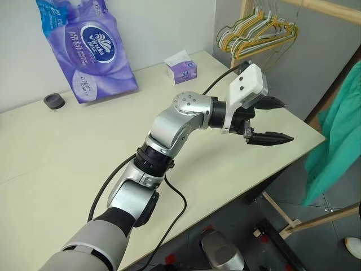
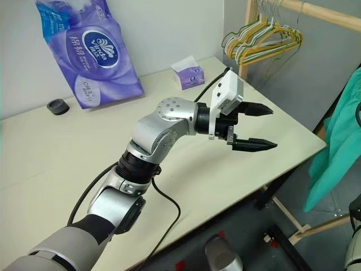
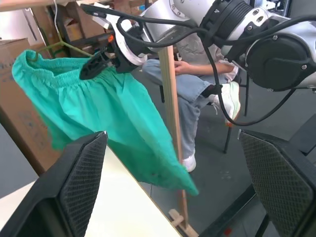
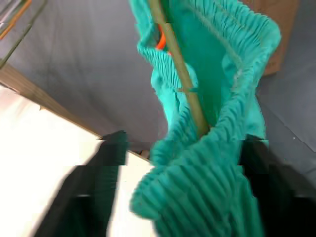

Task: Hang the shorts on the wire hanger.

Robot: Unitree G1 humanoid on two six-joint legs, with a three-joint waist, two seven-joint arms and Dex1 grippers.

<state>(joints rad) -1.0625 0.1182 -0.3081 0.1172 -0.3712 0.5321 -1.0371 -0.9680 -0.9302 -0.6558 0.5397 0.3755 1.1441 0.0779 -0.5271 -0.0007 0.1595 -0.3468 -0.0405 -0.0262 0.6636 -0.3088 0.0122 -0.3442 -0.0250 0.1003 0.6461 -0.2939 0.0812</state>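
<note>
Left gripper (image 1: pixel 269 120) hovers over the counter (image 1: pixel 67 158), jaws wide, empty. Beyond its edge, the shorts (image 3: pixel 98 113) hang waistband-up on the wire hanger (image 4: pixel 180 74). Right gripper (image 3: pixel 101 61), nearer, sits at the waistband; grip undetermined.

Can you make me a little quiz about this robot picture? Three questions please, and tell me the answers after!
1. True or false: the left tool has its two black fingers spread apart.
2. What colour are the shorts hanging beside the table? A) pink B) teal-green C) yellow
3. Fill in the gap: the big purple tissue pack stands on the ____.

Key: 1 true. 2 B. 3 table.
</note>
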